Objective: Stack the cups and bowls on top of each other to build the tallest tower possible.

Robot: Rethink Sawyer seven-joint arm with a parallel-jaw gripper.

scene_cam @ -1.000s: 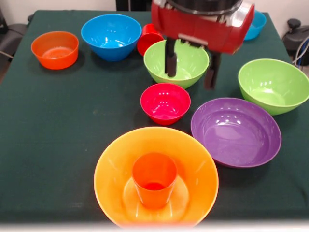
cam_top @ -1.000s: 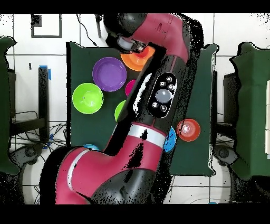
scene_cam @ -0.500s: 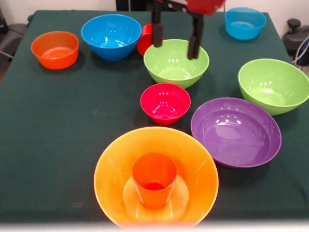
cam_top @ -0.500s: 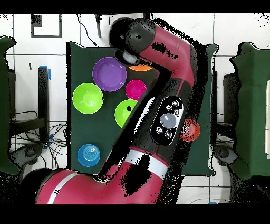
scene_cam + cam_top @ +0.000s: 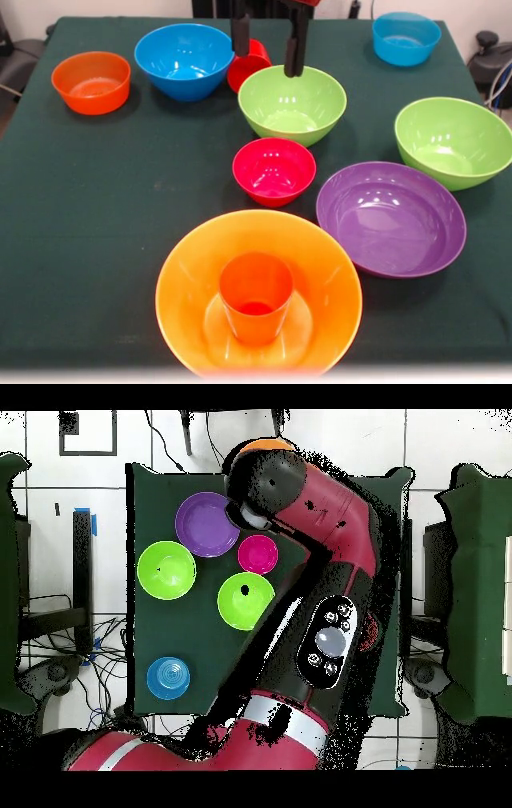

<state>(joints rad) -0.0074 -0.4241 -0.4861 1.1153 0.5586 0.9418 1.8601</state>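
Note:
Close to the front edge stands the big orange bowl (image 5: 186,264), and an orange cup (image 5: 256,294) sits upright inside it. Behind it the small crimson bowl (image 5: 274,170) rests alone on the cloth. My gripper (image 5: 267,40) hangs open at the top. Its black fingers (image 5: 294,50) straddle the air high above the big orange bowl and the crimson bowl behind it, holding nothing. In the overhead view the arm covers the gripper, and the crimson bowl (image 5: 258,554) and the green bowl (image 5: 245,600) show beside it.
A purple bowl (image 5: 390,218) and a second lime green bowl (image 5: 454,140) sit on the right. A blue bowl (image 5: 184,60) and a small orange bowl (image 5: 91,82) are at the far left, and another blue bowl (image 5: 406,38) is far right. Dark green cloth (image 5: 96,208) covers the table.
The gripper has risen and drifted left, from over the big orange bowl back towards the crimson bowl. It stays open. No bowl or cup has moved.

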